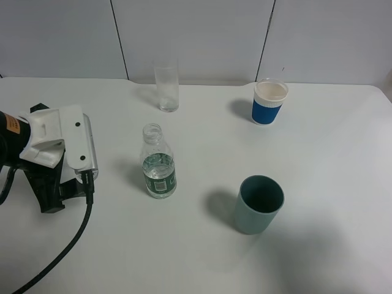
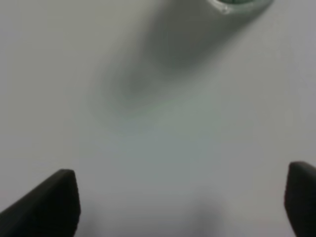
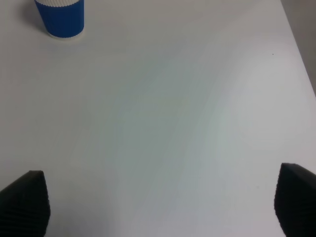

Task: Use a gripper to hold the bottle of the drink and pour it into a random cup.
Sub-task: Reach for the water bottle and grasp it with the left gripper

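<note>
The bottle (image 1: 159, 163) stands upright and capless in the middle of the table, with a dark green label and clear liquid inside. Its base shows blurred at the edge of the left wrist view (image 2: 241, 4). The tall clear glass cup (image 1: 166, 86) stands behind it near the back wall, upright. My left gripper (image 1: 75, 166) is open and empty, low over the table to the left of the bottle, a short gap away. In its wrist view (image 2: 182, 203) the jaws stand wide apart. My right gripper (image 3: 163, 207) is open and empty; it does not show in the exterior view.
A blue cup with a white rim (image 1: 269, 101) stands at the back right and also shows in the right wrist view (image 3: 59, 18). A teal plastic cup (image 1: 258, 204) stands front right of the bottle. A black cable (image 1: 67, 245) trails from the left arm over the white table (image 1: 331, 165).
</note>
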`<control>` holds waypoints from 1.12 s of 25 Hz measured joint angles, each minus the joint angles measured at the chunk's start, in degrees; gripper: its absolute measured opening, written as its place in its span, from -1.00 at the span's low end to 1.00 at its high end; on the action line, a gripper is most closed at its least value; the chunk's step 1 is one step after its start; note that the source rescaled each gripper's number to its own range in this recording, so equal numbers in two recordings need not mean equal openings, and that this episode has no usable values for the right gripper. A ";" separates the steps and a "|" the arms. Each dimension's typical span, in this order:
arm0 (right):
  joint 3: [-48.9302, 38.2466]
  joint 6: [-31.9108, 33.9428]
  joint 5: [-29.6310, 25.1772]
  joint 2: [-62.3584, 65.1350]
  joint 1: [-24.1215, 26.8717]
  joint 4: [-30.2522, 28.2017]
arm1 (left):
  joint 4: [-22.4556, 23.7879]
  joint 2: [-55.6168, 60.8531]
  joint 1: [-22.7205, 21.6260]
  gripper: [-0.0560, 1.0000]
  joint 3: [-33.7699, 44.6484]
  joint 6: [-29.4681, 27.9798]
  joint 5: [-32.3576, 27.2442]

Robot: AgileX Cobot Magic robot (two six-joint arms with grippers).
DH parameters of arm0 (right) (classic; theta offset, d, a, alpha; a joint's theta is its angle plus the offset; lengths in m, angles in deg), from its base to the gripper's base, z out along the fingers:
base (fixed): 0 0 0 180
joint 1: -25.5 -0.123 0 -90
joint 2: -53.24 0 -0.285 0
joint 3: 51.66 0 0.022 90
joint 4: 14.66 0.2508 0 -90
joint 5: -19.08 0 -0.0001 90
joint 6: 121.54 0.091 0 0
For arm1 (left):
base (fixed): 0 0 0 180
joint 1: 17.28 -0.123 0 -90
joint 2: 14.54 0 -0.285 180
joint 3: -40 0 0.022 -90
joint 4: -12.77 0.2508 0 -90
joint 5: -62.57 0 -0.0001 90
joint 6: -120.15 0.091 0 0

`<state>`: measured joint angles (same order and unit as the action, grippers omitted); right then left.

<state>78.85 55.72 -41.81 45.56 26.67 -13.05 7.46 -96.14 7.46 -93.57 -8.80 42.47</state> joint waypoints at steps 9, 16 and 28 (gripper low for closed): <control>0.00 0.00 0.00 0.00 0.00 0.00 | 2.27 -4.93 6.29 0.76 0.00 -0.95 8.58; 0.00 0.00 0.00 0.00 0.00 0.00 | 10.60 -5.94 9.59 0.76 3.49 -15.47 19.08; 0.00 0.00 0.00 0.00 0.00 0.00 | 25.49 -6.26 9.64 0.76 7.15 -40.25 32.76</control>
<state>78.85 55.72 -41.81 45.56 26.67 -13.05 32.95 -102.40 17.10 -86.41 -49.05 75.24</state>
